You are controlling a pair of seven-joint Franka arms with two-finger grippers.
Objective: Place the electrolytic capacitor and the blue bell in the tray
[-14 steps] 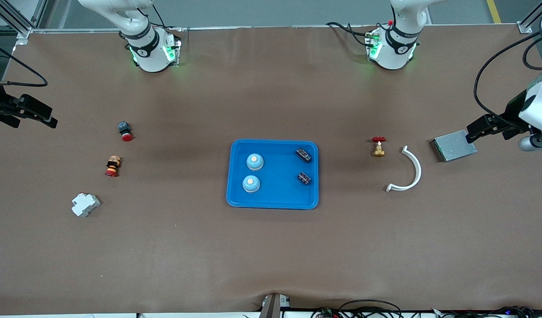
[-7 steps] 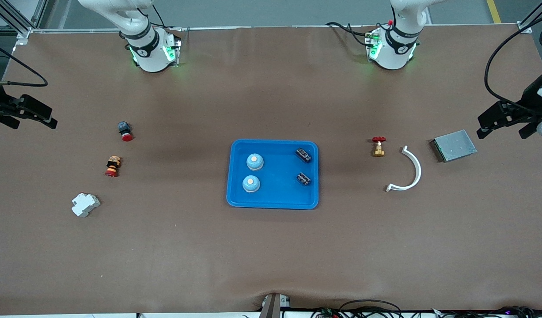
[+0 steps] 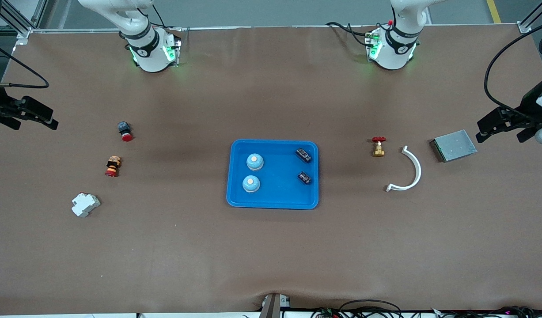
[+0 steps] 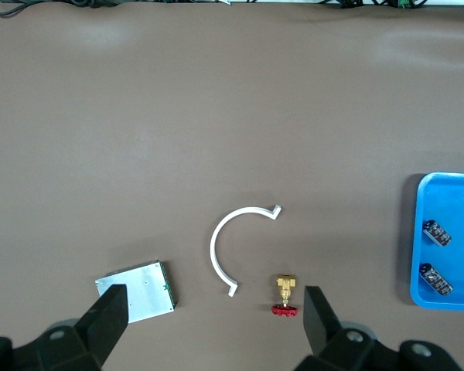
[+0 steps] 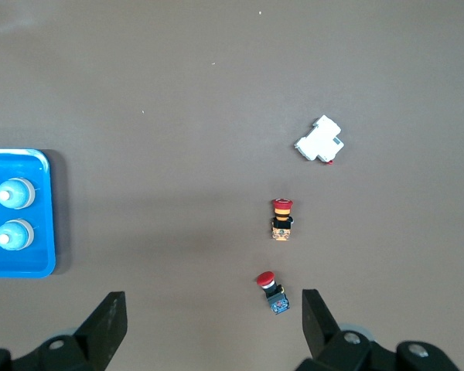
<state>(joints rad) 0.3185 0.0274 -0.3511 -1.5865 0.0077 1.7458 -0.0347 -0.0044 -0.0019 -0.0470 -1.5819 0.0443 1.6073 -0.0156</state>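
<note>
I see the blue tray [image 3: 274, 201] mid-table w/ both blue bells [image 3: 255, 162] [image 3: 251, 183] in it, on the side toward the right arm's end, and two capacitors [image 3: 303, 154] [image 3: 304, 178] on the side toward the left arm's end; one of each pair sits nearer the front cam than its twin. Left gripper [image 3: 500, 125] hangs up in the air over the table edge at the left arm's end, just beside the grey plate [image 3: 454, 145]; its fingers [image 4: 107, 323] are spread wide, nothing between them. Right gripper [image 3: 30, 115] hangs over the table edge at the right arm's end, also wide & empty, fingers [image 5: 108, 325] well apart. Front cam gives the whole tray; left wrist cam catches only the tray's corner [image 4: 448, 241] w/ the capacitors [image 4: 437, 233], no bells, plus the white curved strip [image 4: 230, 246], brass valve w/ red handle [image 4: 285, 295] and plate [image 4: 136, 291]. Right wrist cam shows the other tray end [image 5: 45, 212] w/ the bells [image 5: 15, 194] only, plus the white breaker block [image 5: 320, 141] and two red-capped push buttons [image 5: 282, 218] [image 5: 271, 291], all well apart from the tray.
</note>
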